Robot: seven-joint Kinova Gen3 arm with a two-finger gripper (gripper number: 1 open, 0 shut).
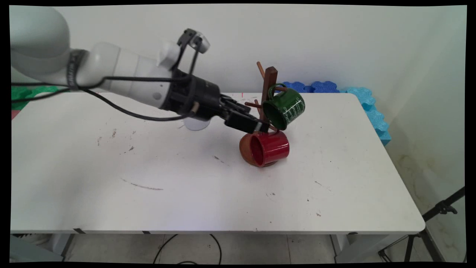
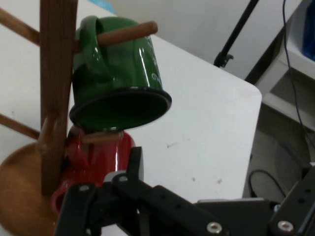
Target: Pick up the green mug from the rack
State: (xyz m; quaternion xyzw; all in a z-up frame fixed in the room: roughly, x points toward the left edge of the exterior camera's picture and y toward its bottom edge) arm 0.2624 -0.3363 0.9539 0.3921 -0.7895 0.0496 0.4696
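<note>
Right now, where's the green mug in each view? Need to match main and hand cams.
Main view: green mug right of centre, hanging tilted on an upper peg of the wooden mug stand, above the red mug.
Hand view: green mug upper left of centre, mouth facing down toward the camera, peg through its handle.
Shared landmark: the stand's upright post, just left of the green mug in both views.
</note>
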